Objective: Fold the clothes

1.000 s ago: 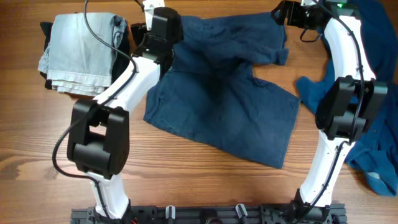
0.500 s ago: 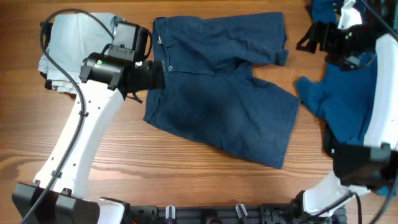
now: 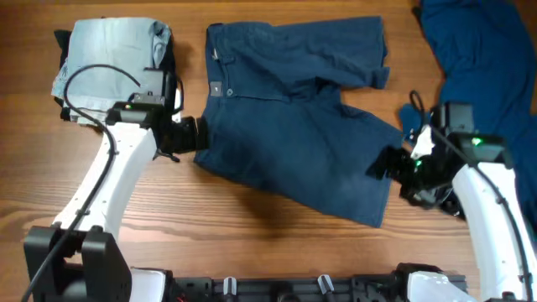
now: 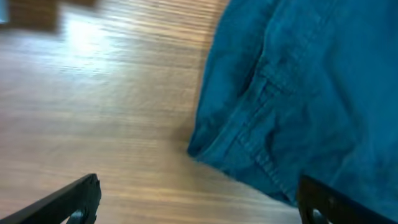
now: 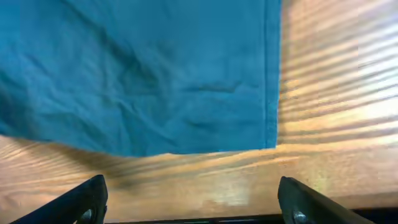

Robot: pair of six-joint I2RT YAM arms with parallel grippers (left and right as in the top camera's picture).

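Navy shorts [image 3: 294, 117] lie spread flat mid-table, waistband to the left, both legs running right. Small pale patch [image 3: 216, 53] about halfway along the waistband, too small to read.

Left gripper [image 3: 199, 134] sits at the shorts' lower-left corner. Jaws spread wide, nothing between them. Its wrist view is blurred; the corner seam lies on the wood ahead of the two fingers [image 4: 74, 196].

Right gripper [image 3: 390, 162] sits at the lower leg's hem. Jaws likewise wide apart and empty, with the hem corner just ahead of them on bare wood.

Folded pale denim [image 3: 105, 71] lies top left, resting on a black piece [image 3: 170, 59] that is mostly hidden beneath it. Rumpled mid-blue garment [image 3: 491, 67] lies at the right, cut off by the frame edge and partly covered by the right arm. Wooden table [image 3: 252, 226] is under everything.
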